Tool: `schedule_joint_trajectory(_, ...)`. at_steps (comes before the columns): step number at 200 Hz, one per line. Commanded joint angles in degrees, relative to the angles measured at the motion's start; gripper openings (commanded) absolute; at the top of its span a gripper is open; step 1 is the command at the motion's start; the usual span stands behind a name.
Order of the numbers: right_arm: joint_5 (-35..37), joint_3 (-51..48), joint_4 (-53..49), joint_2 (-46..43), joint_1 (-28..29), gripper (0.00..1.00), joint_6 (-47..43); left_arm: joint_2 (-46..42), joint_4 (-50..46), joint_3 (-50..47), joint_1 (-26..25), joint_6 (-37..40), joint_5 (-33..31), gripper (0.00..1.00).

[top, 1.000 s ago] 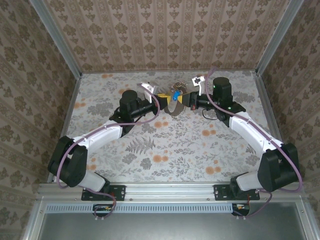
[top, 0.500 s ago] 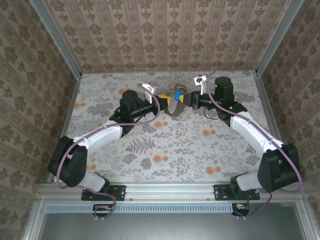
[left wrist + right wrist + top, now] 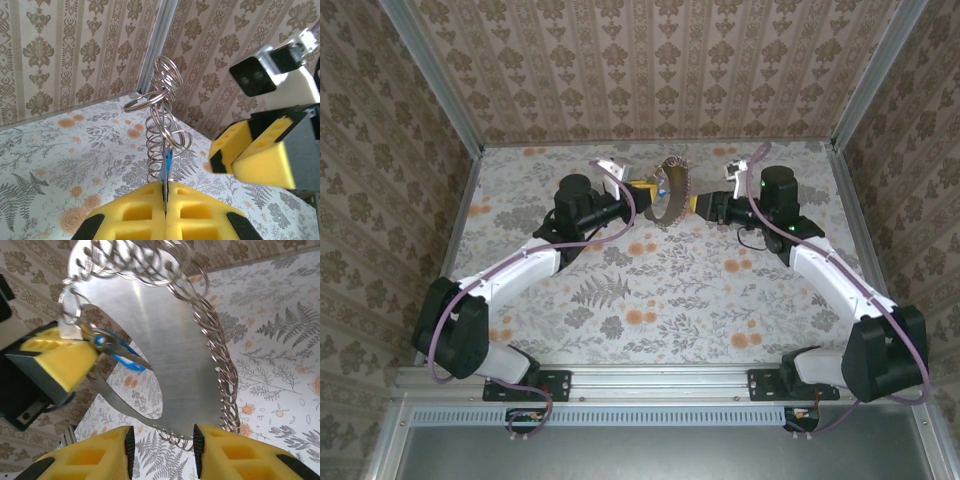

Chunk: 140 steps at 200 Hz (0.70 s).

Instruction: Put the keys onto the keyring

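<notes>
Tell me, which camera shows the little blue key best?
Right wrist: the key shows broadside, seen through the keyring. Left wrist gives a thin blue sliver behind its coils; from the top it is too small to tell.

The right gripper [image 3: 704, 205] spread its jaws and drew back to the right; the keyring [image 3: 670, 188], apparently left in the left gripper [image 3: 642, 188], stood more upright.

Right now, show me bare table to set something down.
The table is bare between the left arm and right arm, back to the near rail, and in both far corners outside those arms. Crowded: far centre, where the left end effector holds the keyring and the right end effector faces it.
</notes>
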Motion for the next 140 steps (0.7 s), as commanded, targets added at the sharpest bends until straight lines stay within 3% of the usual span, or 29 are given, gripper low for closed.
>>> schedule_joint_trajectory(1,1.9,-1.1,4.0,-3.3,0.3,0.41,5.1,-2.2,0.1,2.5,0.1,2.0,0.5,0.0)
schedule_joint_trajectory(29,3.2,-1.9,9.2,-4.5,0.9,0.47,11.2,-2.2,0.1,2.4,0.1,2.9,1.8,0.0)
schedule_joint_trajectory(91,5.9,-1.4,17.5,-3.8,5.2,0.49,19.6,-2.0,-0.6,2.4,0.0,3.1,3.2,0.0)
schedule_joint_trajectory(106,7.3,-0.3,15.0,-4.1,7.2,0.49,17.2,-2.0,-1.6,2.8,0.0,2.6,2.5,0.0)
schedule_joint_trajectory(140,14.5,4.5,-0.3,-5.3,9.8,0.5,2.4,-1.1,-9.1,6.5,0.1,1.2,2.2,0.0)
